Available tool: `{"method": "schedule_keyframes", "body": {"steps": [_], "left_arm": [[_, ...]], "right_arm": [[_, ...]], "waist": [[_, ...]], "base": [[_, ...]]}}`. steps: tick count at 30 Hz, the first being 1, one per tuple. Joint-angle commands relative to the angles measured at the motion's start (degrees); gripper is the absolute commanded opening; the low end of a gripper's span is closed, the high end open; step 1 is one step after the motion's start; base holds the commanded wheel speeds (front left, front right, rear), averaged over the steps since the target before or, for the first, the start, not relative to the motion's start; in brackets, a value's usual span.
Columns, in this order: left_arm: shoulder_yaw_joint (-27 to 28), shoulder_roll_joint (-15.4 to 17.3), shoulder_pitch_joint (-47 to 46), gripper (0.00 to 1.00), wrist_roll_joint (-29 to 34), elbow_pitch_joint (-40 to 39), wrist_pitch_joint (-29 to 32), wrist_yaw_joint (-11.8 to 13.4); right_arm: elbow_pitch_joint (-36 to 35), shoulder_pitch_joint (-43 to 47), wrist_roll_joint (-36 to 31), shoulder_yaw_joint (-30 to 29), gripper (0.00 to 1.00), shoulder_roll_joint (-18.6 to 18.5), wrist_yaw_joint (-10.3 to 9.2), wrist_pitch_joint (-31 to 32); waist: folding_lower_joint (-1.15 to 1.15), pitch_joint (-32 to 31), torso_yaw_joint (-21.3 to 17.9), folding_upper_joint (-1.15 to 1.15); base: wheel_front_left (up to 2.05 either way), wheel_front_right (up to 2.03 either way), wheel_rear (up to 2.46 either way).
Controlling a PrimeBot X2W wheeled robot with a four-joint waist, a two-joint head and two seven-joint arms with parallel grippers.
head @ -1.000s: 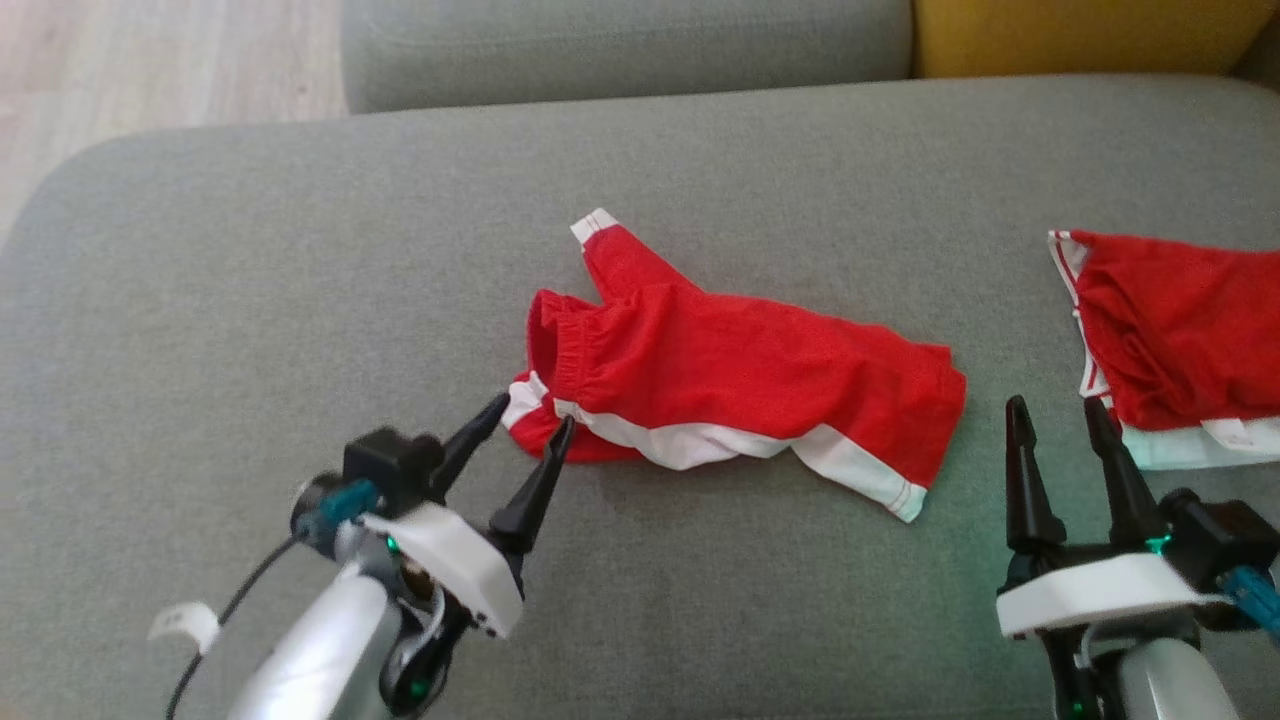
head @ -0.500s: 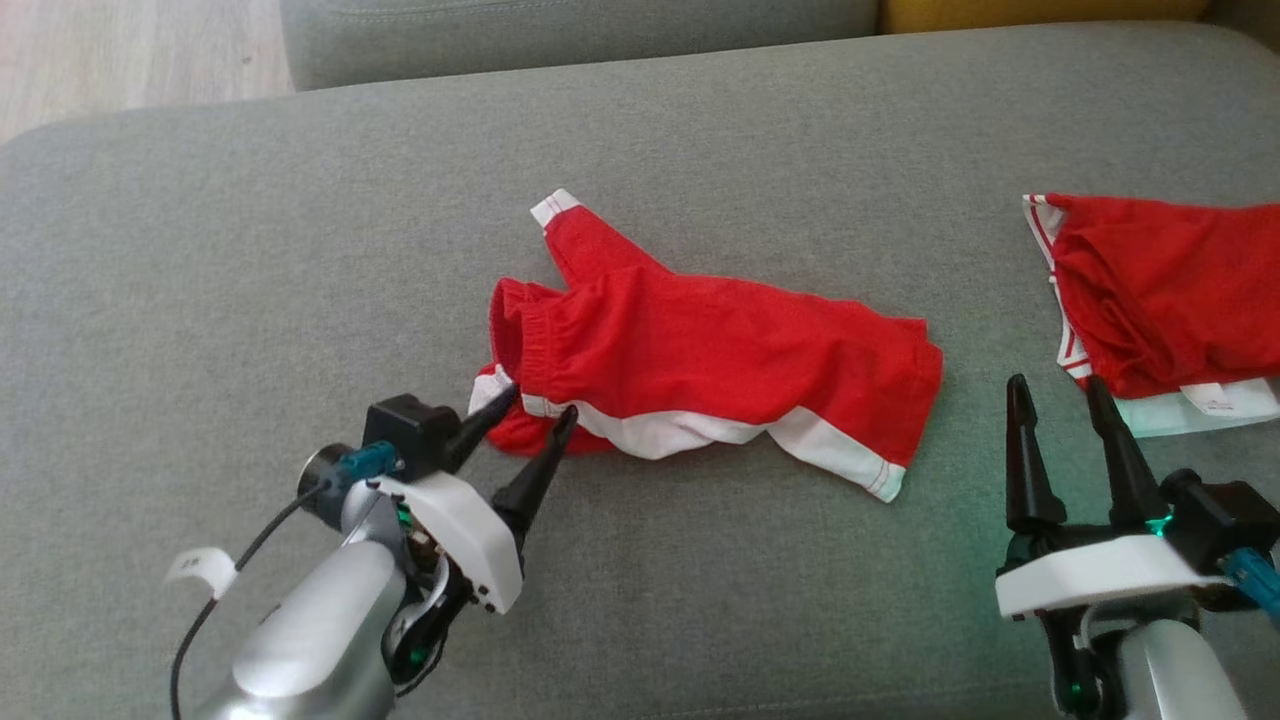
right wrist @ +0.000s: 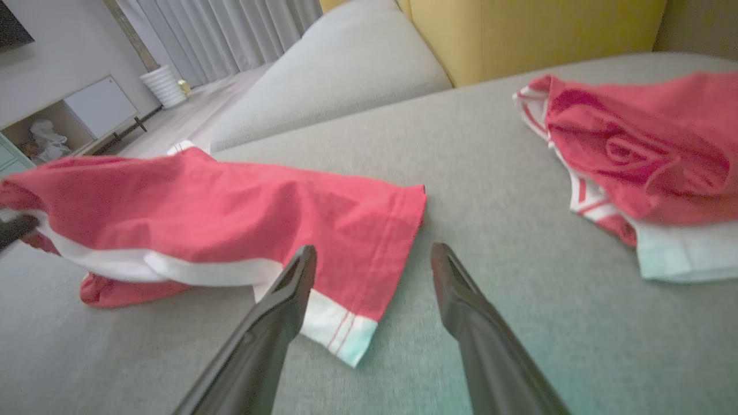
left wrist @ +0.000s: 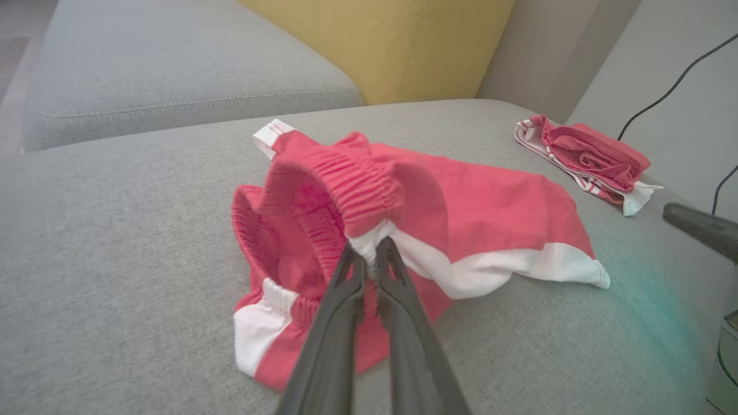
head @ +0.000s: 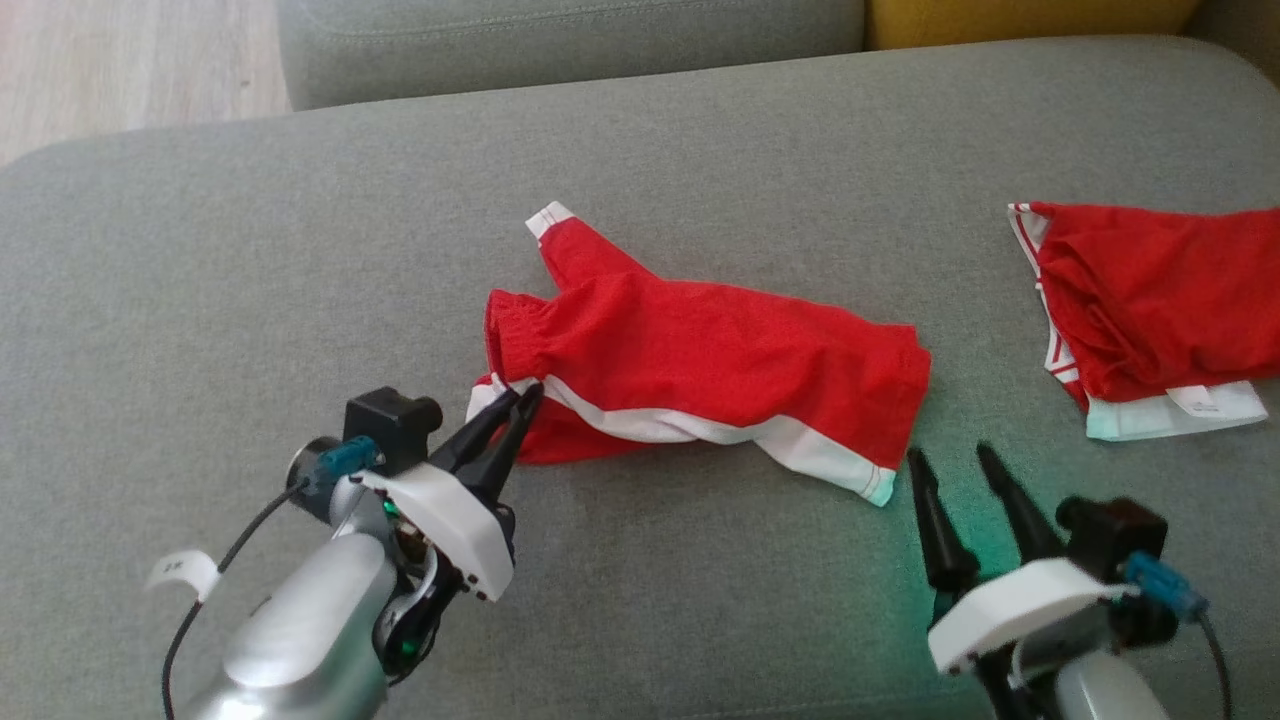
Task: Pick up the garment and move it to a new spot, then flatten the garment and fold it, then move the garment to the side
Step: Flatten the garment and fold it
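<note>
left gripper [head: 523,396] clenched on the waistband of the red shorts [head: 720,370], left end; right gripper [head: 950,455] spread open just beside their right hem.

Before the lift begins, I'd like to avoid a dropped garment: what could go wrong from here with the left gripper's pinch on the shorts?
The left gripper is shut on only a small pinch of waistband on the red shorts; it may slip on lifting. The right gripper stands open near the leg hem, holding nothing, so a one-sided lift would likely bunch the cloth. A second red garment lies nearby on the right and could get dragged.
</note>
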Motion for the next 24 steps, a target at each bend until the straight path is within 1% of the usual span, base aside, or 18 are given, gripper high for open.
{"method": "schedule_keyframes", "body": {"steps": [1,3,8,24], "left_arm": [[2.7,1.3,-2.8,0.00,-0.1,-1.5,-0.7,0.8],[3.1,1.0,-2.7,0.00,0.0,-1.6,-0.9,1.3],[3.0,0.0,-2.9,0.00,0.5,-1.6,-1.1,1.4],[2.3,-1.4,-5.4,0.00,1.0,-0.4,-1.2,0.8]], "right_arm": [[-0.6,-0.1,1.8,1.8,1.00,-0.3,-0.05,1.1],[0.5,-0.1,4.8,2.8,1.00,-0.3,-0.05,2.0],[3.8,-1.8,8.1,4.1,1.00,-0.3,-0.05,2.7],[12.9,-7.1,8.4,5.3,1.00,-0.3,-0.05,2.5]], "waist": [[0.00,-0.1,0.2,0.00],[0.00,-0.1,0.5,0.00],[0.00,0.2,1.4,0.00],[0.00,1.5,3.5,0.00]], "base": [[0.00,0.00,0.00],[0.00,0.00,0.00],[0.00,0.00,0.00],[0.00,0.00,0.00]]}}
